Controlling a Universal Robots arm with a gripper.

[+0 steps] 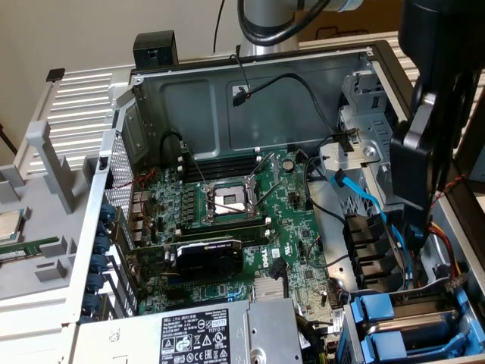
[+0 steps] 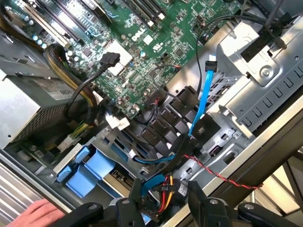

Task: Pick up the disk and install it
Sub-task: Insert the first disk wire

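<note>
My gripper (image 2: 163, 204) hangs over the drive-bay corner of an open computer case, its two black fingers (image 2: 129, 208) spread apart with only cables showing behind the gap. In the exterior view the gripper (image 1: 415, 189) is at the right, above the black cable clips. Below it two blue drive carriers (image 1: 377, 309) sit stacked in the bay (image 1: 342, 334), also visible as the blue carriers (image 2: 92, 170) in the wrist view. Grey metal (image 1: 424, 322) shows between the blue rails. I cannot tell whether that is the disk; no label is visible.
A person's hand (image 2: 35, 213) rests at the case edge near the bay. Blue SATA cable (image 2: 204, 90), red-yellow power wires (image 2: 166, 191) and a thin red wire (image 2: 222, 176) cross the bay area. The motherboard (image 1: 227, 205) and power supply (image 1: 197, 334) fill the rest of the case. A chip (image 1: 7, 224) lies on the outside tray.
</note>
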